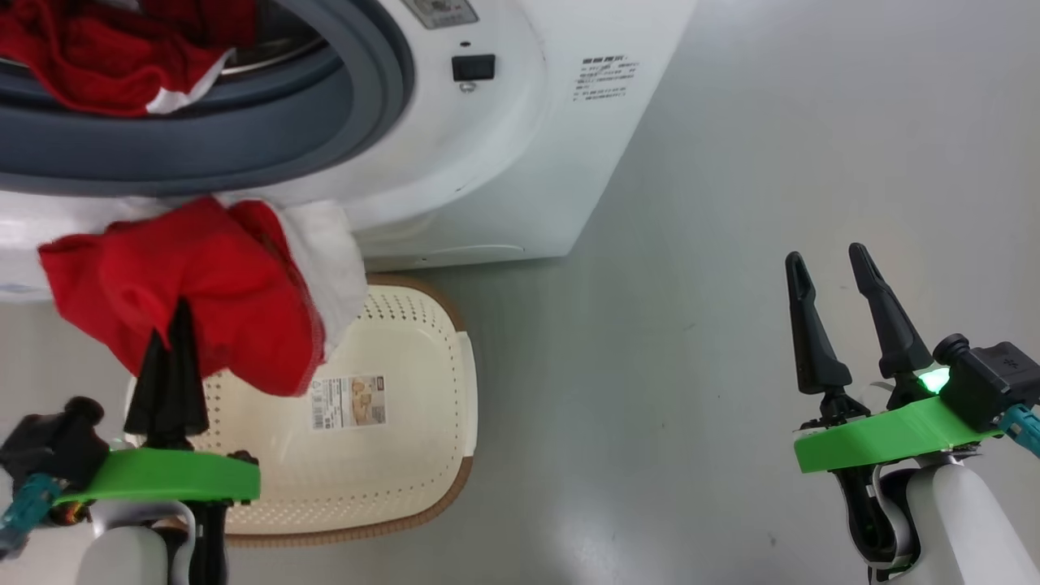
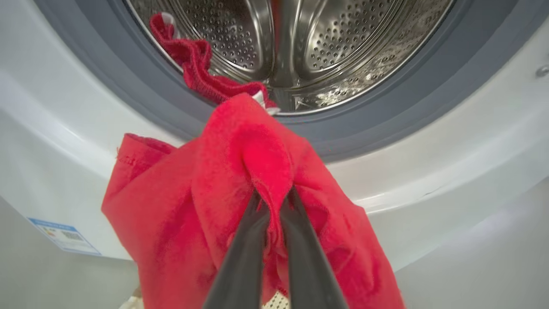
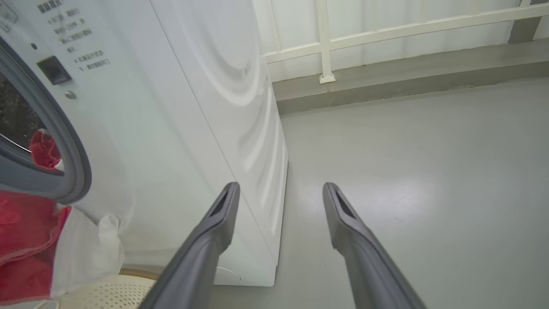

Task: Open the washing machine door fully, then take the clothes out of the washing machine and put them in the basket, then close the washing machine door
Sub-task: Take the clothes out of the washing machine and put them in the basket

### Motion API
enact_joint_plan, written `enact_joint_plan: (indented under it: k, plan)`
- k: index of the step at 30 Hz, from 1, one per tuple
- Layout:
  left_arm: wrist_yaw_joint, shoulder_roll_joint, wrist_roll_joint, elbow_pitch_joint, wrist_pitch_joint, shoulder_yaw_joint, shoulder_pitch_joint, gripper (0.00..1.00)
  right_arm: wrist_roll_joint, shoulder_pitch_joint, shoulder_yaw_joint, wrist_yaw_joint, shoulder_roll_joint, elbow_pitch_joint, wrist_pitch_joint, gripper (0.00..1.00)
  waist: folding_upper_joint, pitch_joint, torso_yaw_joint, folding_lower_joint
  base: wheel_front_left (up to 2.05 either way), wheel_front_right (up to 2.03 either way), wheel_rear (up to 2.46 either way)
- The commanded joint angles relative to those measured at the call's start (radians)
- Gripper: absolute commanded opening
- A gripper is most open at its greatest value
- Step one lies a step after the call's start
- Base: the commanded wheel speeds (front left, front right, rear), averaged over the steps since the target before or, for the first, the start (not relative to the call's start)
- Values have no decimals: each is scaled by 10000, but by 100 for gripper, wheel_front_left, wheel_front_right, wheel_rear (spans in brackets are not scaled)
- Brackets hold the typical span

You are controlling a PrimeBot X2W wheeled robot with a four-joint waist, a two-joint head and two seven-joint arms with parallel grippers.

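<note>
We are pinching a red garment (image 1: 219,276) in our left hand (image 1: 171,321), fingers clamped together on a fold, and it is hanging above the basket (image 1: 422,390) at its washer-side edge. We are judging it best to move over the basket's middle and lower before releasing. More cloth (image 1: 97,57) is lying in the washer (image 1: 504,162). Our right hand (image 1: 829,260) is hovering wide apart, empty.
</note>
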Motion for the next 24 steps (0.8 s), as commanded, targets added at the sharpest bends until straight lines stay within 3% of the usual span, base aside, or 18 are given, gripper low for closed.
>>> enact_joint_plan:
  k: [1,11,24]
  plan:
    - [-53,153,12,-52,-45,271,-82,0,-48,-169,203,65,13,-276,-63,100,-1,267,-26,0,0,0,0]
    - [-53,397,42,2589,-45,76,-1091,0,-24,-513,116,65,13,-444,-63,100,-1,1221,-134,0,0,0,0]
    - [-53,735,249,5574,-45,-948,-2651,0,-95,-878,47,65,13,-648,-63,100,-1,2302,-206,0,0,0,0]
